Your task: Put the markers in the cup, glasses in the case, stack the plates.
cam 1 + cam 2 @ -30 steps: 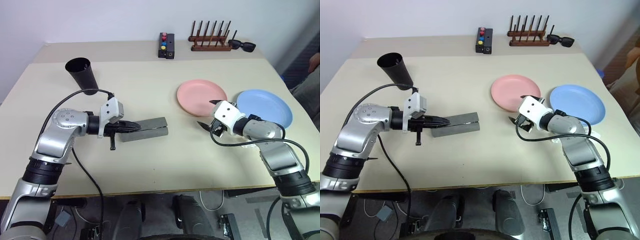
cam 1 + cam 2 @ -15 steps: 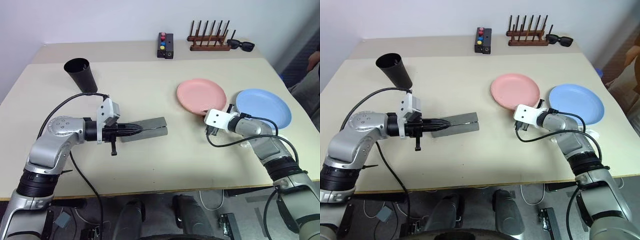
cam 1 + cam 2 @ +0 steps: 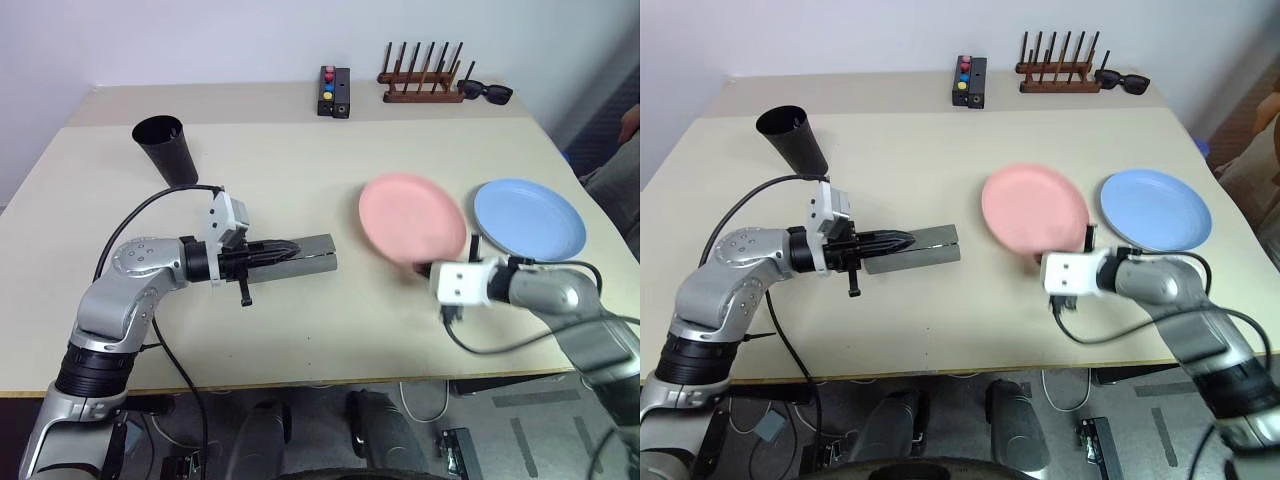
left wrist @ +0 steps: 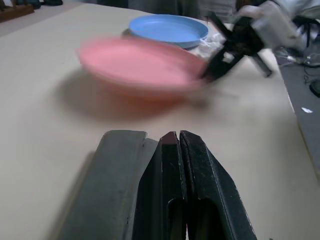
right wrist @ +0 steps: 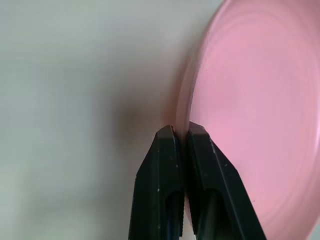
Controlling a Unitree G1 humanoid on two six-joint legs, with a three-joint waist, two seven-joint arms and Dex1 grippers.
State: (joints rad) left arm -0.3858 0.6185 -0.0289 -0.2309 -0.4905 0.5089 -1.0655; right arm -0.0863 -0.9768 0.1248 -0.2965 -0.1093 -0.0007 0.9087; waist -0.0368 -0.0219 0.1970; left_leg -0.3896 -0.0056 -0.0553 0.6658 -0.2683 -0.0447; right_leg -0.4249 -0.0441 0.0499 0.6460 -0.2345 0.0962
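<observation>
Salmon-pink plate [image 3: 412,216], lifted off the table since a second ago, hangs pinched by its rim in the right gripper [image 5: 177,134]; the left gripper [image 3: 283,249], jaws shut, hovers above the closed grey case [image 3: 312,257].

Two silver-grey metal arms with rounded, shiny joint housings and black ribbed rings between segments. White boxy wrist modules on each, with loose black cables looping from forearm to wrist. Left gripper [image 3: 285,247] and right gripper [image 5: 182,137]: slim matte-black fingers, chunky at the base, tapering toward the tips.
</observation>
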